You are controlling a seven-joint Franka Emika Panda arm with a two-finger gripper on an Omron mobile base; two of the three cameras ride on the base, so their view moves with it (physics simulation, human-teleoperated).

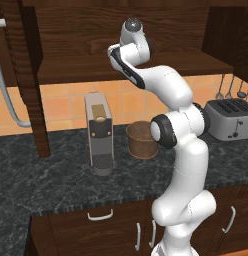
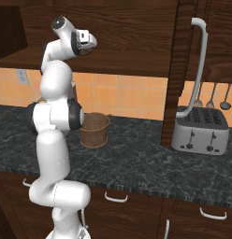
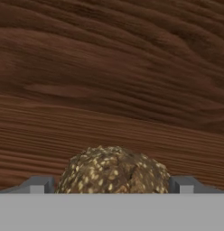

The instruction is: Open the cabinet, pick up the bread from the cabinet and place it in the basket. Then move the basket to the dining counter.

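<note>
Cabinet [image 1: 126, 70] doors are open, arm reaching inside above the shelf. Gripper [image 3: 113, 186] is spread wide, fingertips [image 3: 38, 185] flanking the bread [image 3: 114, 169] on both sides; can't tell if they touch it, and nothing is clamped. Bread is a seeded brown roll on the cabinet floor, close to the wood-grain back wall. In the right base view the hand [image 2: 83, 43] sits at shelf level inside the cabinet. Basket [image 1: 141, 140] stands upright on the black counter [image 1: 56, 175], just right of the coffee machine [image 1: 99, 132], under the cabinet. Toaster [image 2: 201, 131] is further right, well apart from the basket.
</note>
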